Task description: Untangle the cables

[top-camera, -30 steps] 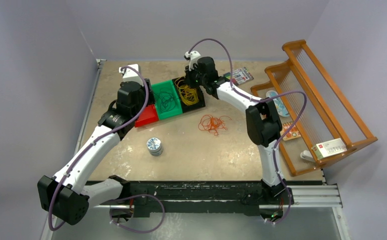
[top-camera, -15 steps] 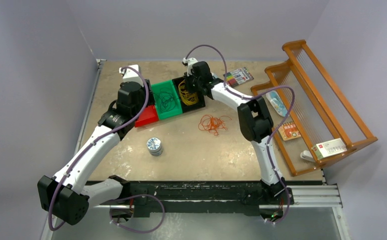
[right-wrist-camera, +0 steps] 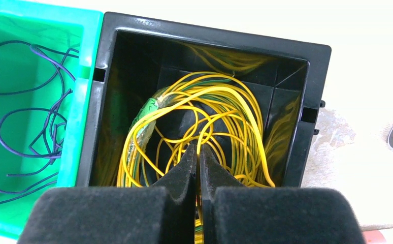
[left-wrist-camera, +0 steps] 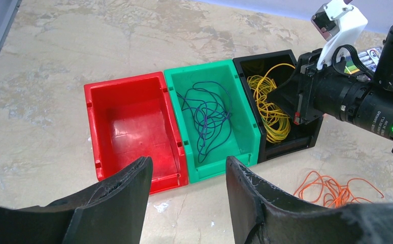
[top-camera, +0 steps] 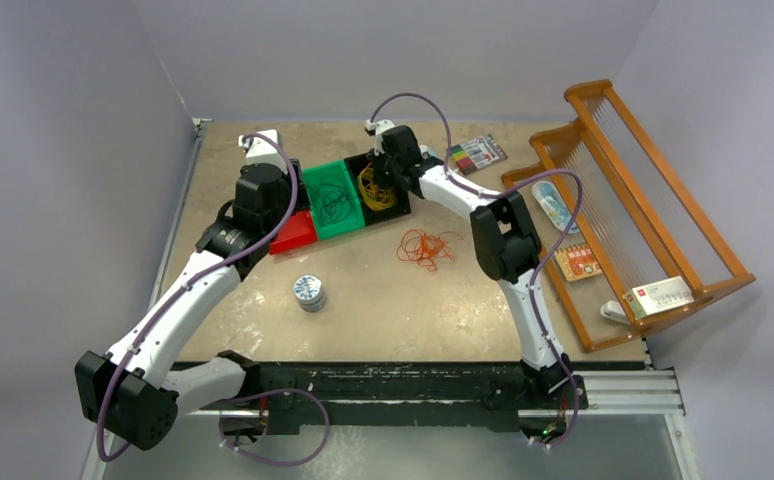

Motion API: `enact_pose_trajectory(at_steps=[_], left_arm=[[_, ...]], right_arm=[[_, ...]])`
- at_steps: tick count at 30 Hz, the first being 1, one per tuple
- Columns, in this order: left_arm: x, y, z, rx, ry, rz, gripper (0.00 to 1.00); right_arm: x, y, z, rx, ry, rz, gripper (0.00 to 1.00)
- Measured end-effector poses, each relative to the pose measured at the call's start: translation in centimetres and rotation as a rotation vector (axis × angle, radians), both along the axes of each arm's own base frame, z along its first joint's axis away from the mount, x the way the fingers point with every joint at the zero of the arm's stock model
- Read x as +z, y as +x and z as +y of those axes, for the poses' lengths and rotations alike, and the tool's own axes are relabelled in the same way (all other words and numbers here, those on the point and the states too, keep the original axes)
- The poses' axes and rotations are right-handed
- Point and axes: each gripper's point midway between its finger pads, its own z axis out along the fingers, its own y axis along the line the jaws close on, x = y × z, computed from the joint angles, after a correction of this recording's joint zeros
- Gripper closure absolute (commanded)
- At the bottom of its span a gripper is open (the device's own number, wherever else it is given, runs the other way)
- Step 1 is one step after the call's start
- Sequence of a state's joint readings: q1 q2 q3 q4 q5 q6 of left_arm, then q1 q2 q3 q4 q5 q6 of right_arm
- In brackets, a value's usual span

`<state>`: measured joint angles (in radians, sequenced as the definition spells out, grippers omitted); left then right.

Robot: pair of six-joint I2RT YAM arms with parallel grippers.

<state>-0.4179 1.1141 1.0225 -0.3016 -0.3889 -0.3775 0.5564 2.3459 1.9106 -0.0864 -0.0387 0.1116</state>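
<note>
Bins: three in a row, sides touching: red bin (left-wrist-camera: pixel 90 132), green bin (left-wrist-camera: pixel 220 170), black bin (left-wrist-camera: pixel 291 146).
Cables: three bundles. Yellow cables (right-wrist-camera: pixel 225 117) lie in the black bin, dark cables (left-wrist-camera: pixel 209 117) in the green bin, and orange cables (top-camera: pixel 427 246) loose on the table (top-camera: pixel 383 310) near the black bin.
Right gripper (right-wrist-camera: pixel 199 152): clenched, tips pressed together just over the yellow cables; whether a strand is nipped cannot be told.
Left gripper (left-wrist-camera: pixel 188 165): released, grasping nothing, above the red and green bins' near edge.
Change: since a second ago the right gripper has come down toward the yellow cables in the black bin; the left arm and all bundles are unmoved.
</note>
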Motion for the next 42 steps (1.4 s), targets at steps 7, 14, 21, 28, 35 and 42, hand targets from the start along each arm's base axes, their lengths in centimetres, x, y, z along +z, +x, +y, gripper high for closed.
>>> enact_pose_trajectory(at_steps=[7, 14, 21, 28, 35, 42], left_arm=[[0.0, 0.0, 0.0, 0.000, 0.000, 0.000, 0.46], [0.0, 0.0, 0.0, -0.001, 0.000, 0.000, 0.46], [0.0, 0.0, 0.0, -0.001, 0.000, 0.001, 0.45], [0.0, 0.0, 0.0, -0.002, -0.001, 0.001, 0.45], [0.0, 0.0, 0.0, -0.003, 0.001, 0.001, 0.45], [0.0, 0.0, 0.0, -0.003, 0.003, 0.001, 0.46]], right_arm=[[-0.5, -0.6, 0.2, 0.008, -0.015, 0.024, 1.00], [-1.3, -1.5, 0.8, 0.024, -0.025, 0.040, 1.00], [-3.7, -2.4, 2.3, 0.052, -0.040, 0.061, 1.00], [-3.8, -2.4, 2.3, 0.048, -0.037, 0.058, 0.86], [-2.7, -2.7, 1.8, 0.031, -0.041, 0.047, 0.72], [1.4, -2.7, 1.6, 0.025, -0.020, 0.000, 0.65]])
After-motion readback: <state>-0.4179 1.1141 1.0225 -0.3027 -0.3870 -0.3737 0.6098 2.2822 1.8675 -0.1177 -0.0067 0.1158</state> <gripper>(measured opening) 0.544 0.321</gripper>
